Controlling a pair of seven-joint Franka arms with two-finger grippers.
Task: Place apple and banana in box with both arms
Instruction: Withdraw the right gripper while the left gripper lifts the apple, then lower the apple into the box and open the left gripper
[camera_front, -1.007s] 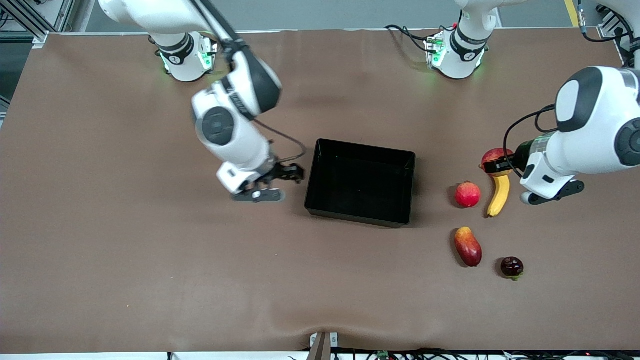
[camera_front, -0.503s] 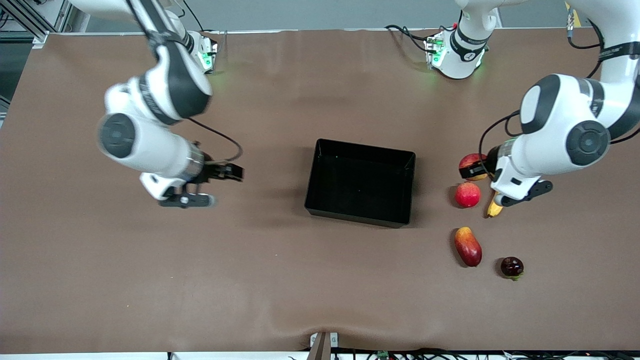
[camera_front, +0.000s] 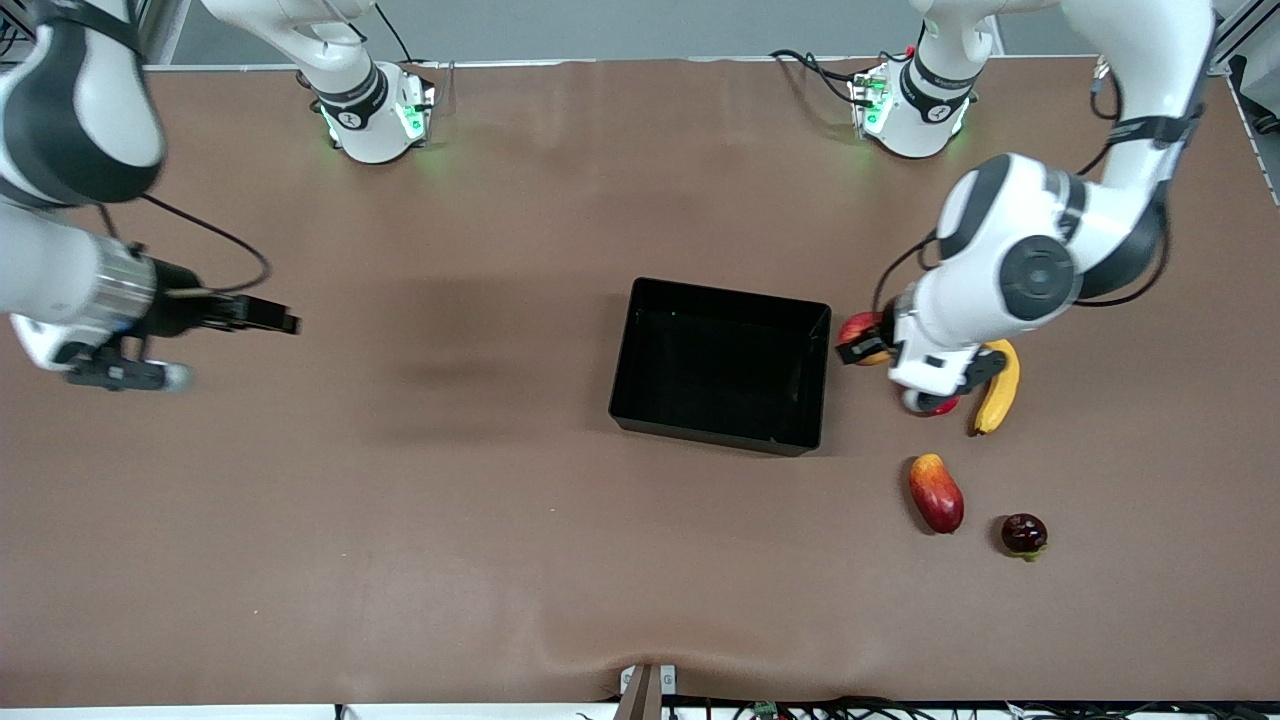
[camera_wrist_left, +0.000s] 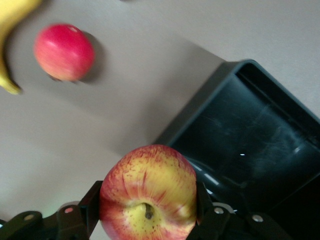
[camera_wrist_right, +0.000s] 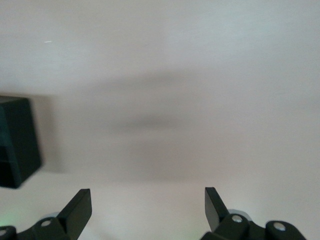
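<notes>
Red-and-yellow apple (camera_wrist_left: 148, 195) sits clamped in my left gripper (camera_front: 862, 340), in the air just beside the black box (camera_front: 722, 435) wall at the left arm's end. Banana (camera_front: 998, 385) lies on the table nearby. My right gripper (camera_wrist_right: 148, 206) hangs spread and empty over bare table.

The desk (camera_front: 400, 560) has a plain brown surface. A black box (camera_front: 815, 375) sits on it near the middle. Toward the left arm's end lie four fruits: a banana (camera_front: 999, 390), a deep-red round fruit (camera_front: 940, 406) just beside it and partly hidden, a mango (camera_front: 936, 492) nearer the front camera, and a small dark fruit (camera_front: 1023, 533) beside the mango.
</notes>
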